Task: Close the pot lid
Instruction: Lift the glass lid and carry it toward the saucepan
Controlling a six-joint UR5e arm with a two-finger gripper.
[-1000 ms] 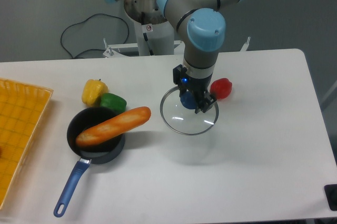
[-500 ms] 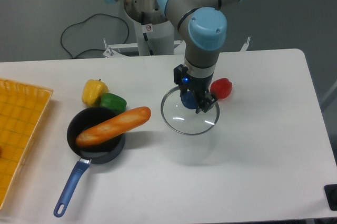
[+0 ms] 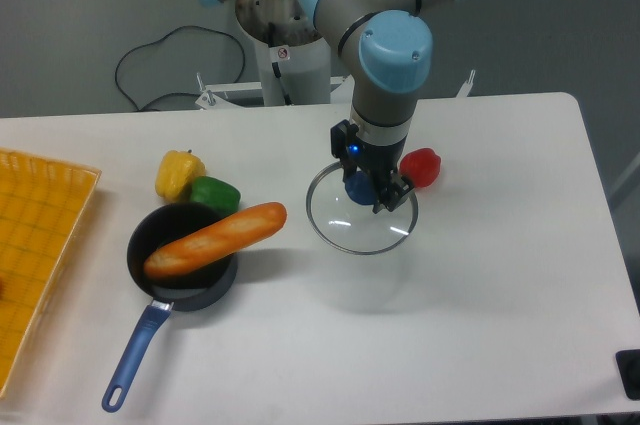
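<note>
Jaws clamped on the blue knob of the pot lid (image 3: 362, 220), mid-desk.

The gripper (image 3: 364, 191) points straight down with the knob between its jaws; the glass disc spreads around and below them, a red pepper (image 3: 422, 167) just beyond its right rim. The pot (image 3: 181, 258) sits well apart toward the desk's (image 3: 500, 265) left front, a bread loaf (image 3: 215, 238) lying across its open mouth; green pepper (image 3: 215, 193) and yellow pepper (image 3: 178, 173) sit just behind it.

We see a white table (image 3: 500, 275) before a grey wall (image 3: 90, 5), a black cable (image 3: 135, 65) at upper left.
</note>
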